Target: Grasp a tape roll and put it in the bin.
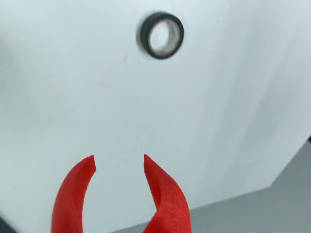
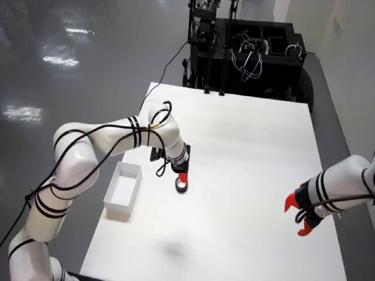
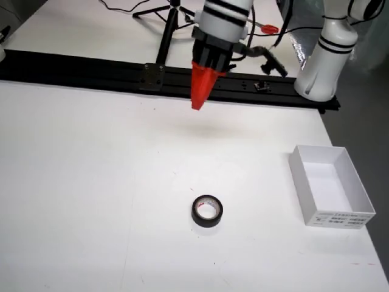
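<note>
No legible text; only a blurred label on the white bin (image 3: 338, 217).

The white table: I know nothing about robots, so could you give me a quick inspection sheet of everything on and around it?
Surface: white table, bare and clean apart from the items below.
Job's things: black tape roll lying flat on the table; white bin empty, standing apart from the roll.
Clutter: nothing seen loose; a black rail runs along one table edge.
Grippers: red gripper open, holding nothing, with the roll ahead of it in the wrist view.
Cables: black cables strapped along the working arm.
Surroundings: second arm at the table's side; black rack with wiring; glossy grey floor.
</note>
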Controlling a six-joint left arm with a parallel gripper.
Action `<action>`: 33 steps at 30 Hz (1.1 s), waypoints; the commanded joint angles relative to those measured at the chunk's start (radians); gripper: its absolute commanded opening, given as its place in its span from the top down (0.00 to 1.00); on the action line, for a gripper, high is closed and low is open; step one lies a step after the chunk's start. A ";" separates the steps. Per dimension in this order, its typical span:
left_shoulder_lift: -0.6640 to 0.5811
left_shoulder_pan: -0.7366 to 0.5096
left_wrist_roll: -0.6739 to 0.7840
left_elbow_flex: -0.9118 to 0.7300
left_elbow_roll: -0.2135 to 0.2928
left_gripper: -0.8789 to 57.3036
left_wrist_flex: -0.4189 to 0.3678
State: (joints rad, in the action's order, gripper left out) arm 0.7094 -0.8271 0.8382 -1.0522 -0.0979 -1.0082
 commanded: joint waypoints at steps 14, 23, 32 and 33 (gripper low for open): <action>0.527 0.166 0.021 0.388 -0.002 0.59 -0.095; 0.542 0.181 0.016 0.374 -0.017 0.59 -0.056; 0.585 0.146 0.002 0.445 -0.019 0.59 -0.058; 0.587 0.144 0.002 0.448 -0.019 0.59 -0.056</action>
State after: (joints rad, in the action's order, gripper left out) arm 1.2199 -0.6689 0.8544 -0.6789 -0.1060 -1.0766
